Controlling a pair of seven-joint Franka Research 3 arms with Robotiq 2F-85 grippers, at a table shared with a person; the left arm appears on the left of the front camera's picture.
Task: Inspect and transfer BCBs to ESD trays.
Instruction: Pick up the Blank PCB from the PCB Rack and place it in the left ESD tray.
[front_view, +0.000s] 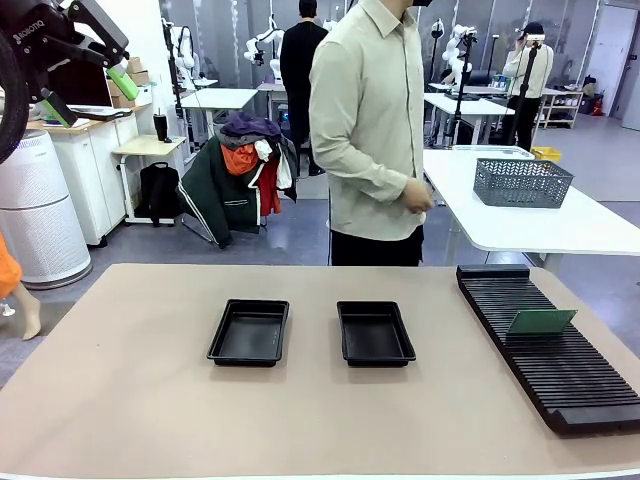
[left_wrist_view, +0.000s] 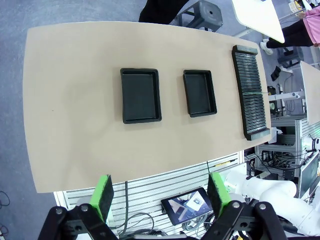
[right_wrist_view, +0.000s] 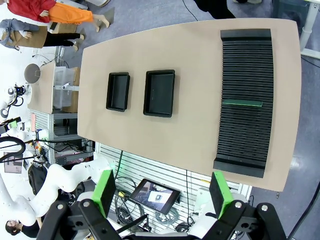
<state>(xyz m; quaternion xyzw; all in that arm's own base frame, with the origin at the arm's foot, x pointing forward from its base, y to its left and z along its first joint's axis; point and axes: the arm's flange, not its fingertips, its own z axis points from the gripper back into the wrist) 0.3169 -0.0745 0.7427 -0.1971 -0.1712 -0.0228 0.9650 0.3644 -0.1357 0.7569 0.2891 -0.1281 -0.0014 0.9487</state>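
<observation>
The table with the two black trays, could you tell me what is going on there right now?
Nothing is being handled at the moment. The left gripper and the right gripper both hang open high above the table, holding nothing. The left tray and the right tray are empty. One green board stands in the slotted rack on the robot's right. The person stands at the far side, touching nothing on the table.
</observation>
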